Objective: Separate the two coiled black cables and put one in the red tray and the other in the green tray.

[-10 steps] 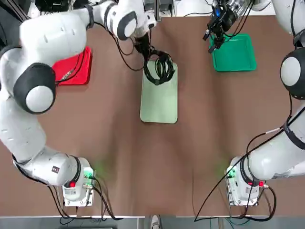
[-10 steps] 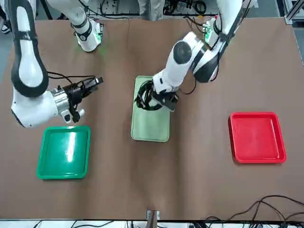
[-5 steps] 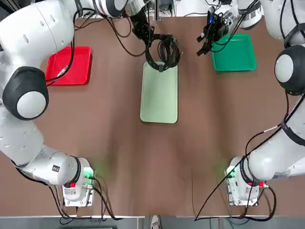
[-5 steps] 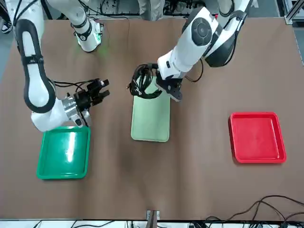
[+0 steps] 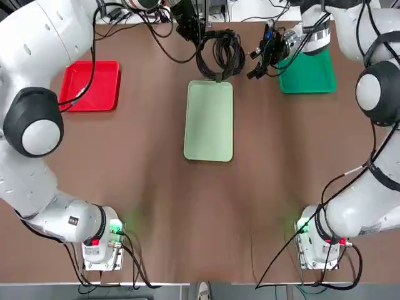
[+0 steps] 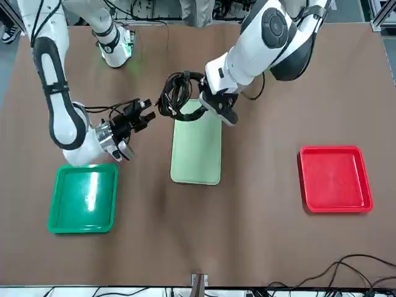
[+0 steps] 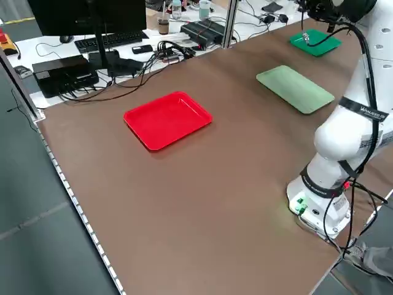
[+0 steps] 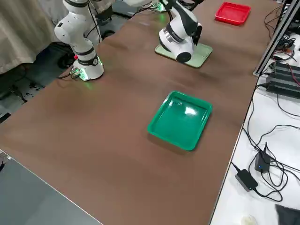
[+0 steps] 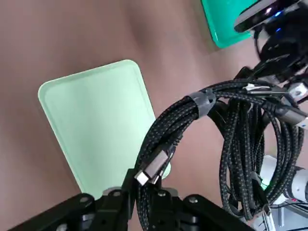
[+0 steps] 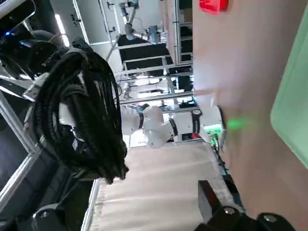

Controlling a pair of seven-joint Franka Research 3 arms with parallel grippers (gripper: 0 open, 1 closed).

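Here, left tool (image 9: pixel 144 180) grips coiled black cables (image 9: pixel 192 115) shut; right tool (image 10: pixel 132 197) stands wide, empty.

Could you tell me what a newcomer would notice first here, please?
Probably the bundled black cables, shut in the left gripper near the pale green tray's far end, with the open right gripper close by. Then the empty trays: red on the robot's left, green on its right.

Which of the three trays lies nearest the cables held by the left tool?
The pale mint-green tray; the left tool holds the cables by its end, right tool nearby. The red tray and dark-green tray flank it.
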